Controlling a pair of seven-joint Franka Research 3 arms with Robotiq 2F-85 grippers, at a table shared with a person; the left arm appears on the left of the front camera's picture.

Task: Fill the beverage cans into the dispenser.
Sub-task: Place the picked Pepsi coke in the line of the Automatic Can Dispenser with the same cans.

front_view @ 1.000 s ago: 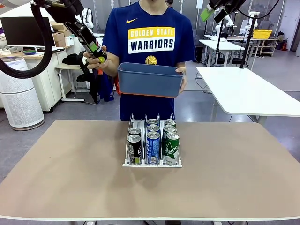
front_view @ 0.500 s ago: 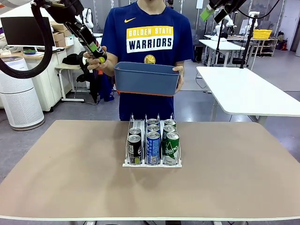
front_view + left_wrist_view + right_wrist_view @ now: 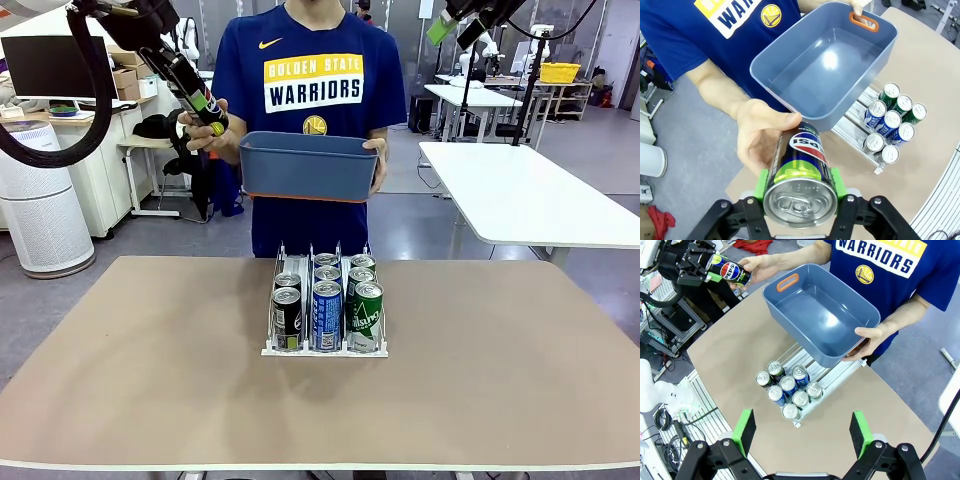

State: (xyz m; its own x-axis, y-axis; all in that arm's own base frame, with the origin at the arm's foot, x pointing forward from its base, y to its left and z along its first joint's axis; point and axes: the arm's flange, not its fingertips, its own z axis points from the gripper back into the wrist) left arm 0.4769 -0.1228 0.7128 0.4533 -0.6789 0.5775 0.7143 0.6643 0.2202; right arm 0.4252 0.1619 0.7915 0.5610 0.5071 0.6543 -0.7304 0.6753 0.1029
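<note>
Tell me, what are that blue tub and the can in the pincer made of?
The tub looks like moulded plastic: smooth blue-grey walls with a soft sheen and an orange handle insert. The can in the left pincer seems aluminium: bare silvery top with pull tab, glossy printed sides.

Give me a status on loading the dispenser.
Done: eight cans stand in the dispenser: two in one outer lane, three in the other, three in the middle. The tub the person holds is empty. In hand: the left gripper is shut on a black can, which the person's hand also touches. Left: seating that can in a lane. The right gripper is open and idle.
</note>
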